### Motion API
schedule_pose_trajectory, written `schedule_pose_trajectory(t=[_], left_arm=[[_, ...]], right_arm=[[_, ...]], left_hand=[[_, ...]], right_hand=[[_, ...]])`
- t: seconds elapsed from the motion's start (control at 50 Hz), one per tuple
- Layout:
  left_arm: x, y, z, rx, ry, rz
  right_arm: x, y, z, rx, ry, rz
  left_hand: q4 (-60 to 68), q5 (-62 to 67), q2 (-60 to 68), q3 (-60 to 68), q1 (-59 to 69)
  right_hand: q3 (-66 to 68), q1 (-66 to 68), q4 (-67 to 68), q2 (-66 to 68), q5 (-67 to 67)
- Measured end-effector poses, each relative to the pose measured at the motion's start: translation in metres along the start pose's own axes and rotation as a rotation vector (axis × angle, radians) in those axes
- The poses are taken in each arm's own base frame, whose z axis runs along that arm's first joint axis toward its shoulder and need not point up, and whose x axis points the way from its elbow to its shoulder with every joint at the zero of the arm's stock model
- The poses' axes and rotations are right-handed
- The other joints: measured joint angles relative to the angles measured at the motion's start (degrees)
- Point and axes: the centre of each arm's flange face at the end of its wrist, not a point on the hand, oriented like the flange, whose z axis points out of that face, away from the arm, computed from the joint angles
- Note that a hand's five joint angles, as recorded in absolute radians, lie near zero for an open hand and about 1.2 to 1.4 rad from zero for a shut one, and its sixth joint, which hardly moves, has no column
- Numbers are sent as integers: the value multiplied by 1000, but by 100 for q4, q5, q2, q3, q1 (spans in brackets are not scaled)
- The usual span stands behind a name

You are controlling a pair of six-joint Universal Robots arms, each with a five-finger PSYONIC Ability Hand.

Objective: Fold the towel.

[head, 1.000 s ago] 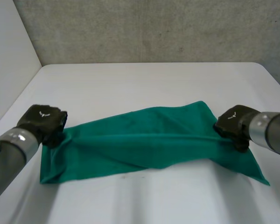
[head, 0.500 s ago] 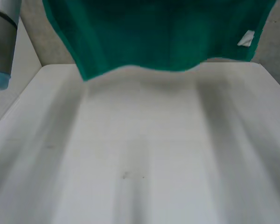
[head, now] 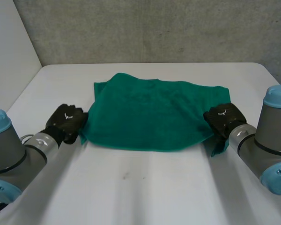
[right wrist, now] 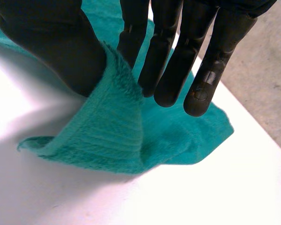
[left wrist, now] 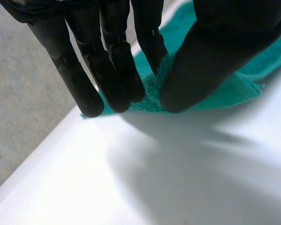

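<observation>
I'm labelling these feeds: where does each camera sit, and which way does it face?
Head: behind, between the arms, looking down at table and towel; left hand and right hand show.
Left wrist: looks along the left hand pinching the towel's corner.
Right wrist: looks along the right hand pinching the towel's edge.
All three share the towel.

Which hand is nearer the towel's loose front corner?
Right. The right hand pinches the towel right beside that corner; the left hand pinches the opposite edge.
</observation>
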Motion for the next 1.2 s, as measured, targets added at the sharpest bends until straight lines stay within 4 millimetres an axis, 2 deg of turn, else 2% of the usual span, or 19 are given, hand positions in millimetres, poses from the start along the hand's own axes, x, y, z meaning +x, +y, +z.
schedule_pose_trajectory(t=[0.06, 0.12, 0.18, 0.2, 0.24, 0.28, 0.34, 0.42, 0.5, 0.58, 0.66, 0.84, 1.2], left_arm=[[1, 5, -5, -47, 14, 64], [4, 4, -12, -83, 40, 111], [5, 1, -16, -101, 57, 132], [6, -8, -24, -110, 77, 149], [6, -8, -24, -110, 77, 149], [11, -26, -35, -95, 101, 155], [15, -35, -40, -77, 110, 147], [24, -56, -52, -32, 112, 67], [24, -60, -51, -31, 74, -18], [23, -54, -46, -51, 28, -68], [22, -35, -32, -122, -50, -116], [23, -5, -11, -215, -114, -126], [16, 10, 23, -163, -160, -117]], right_arm=[[-2, 3, 0, -7, -6, 3], [-3, 2, 0, -4, -6, 4], [-3, 2, -1, 0, -4, 5], [-3, 2, -3, 6, 0, 4], [-3, 2, -3, 6, 0, 4], [-4, 4, -5, 12, 3, 4], [-5, 5, -6, 13, 4, 4], [-5, 6, -8, 17, 8, 5], [-1, 4, -9, 25, 19, 23], [2, 1, -10, 32, 27, 51], [5, -3, -11, 42, 32, 99], [5, -3, -11, 48, 20, 125], [1, 0, -12, 42, 3, 120]], left_hand=[[-2151, -1915, -2246, -2125, -2055], [-2993, -2748, -3009, -2948, -2736], [-3251, -3003, -3248, -3205, -2863], [-3319, -3069, -3322, -3276, -2882], [-3319, -3069, -3322, -3276, -2882], [-3441, -3183, -3451, -3394, -2987], [-3474, -3219, -3477, -3435, -3020], [-3475, -3226, -3491, -3437, -3020], [-3478, -3230, -3507, -3437, -3020], [-3634, -3386, -3637, -3584, -3203], [-4356, -4094, -4341, -4262, -3946], [-4637, -4413, -4639, -4581, -4105], [-4624, -4309, -4605, -4564, -4103]], right_hand=[[0, 0, 0, 0, 0], [0, 0, 0, 0, 0], [0, 0, 0, 0, 0], [0, 0, 0, 0, 0], [0, 0, 0, 0, 0], [0, 0, 0, 0, 0], [0, 0, 0, 0, 0], [0, 0, 0, 0, 0], [0, 0, 0, 0, 0], [0, 0, 0, 0, 0], [0, 0, 0, 0, 0], [0, 0, 0, 0, 0], [0, 0, 0, 0, 0]])
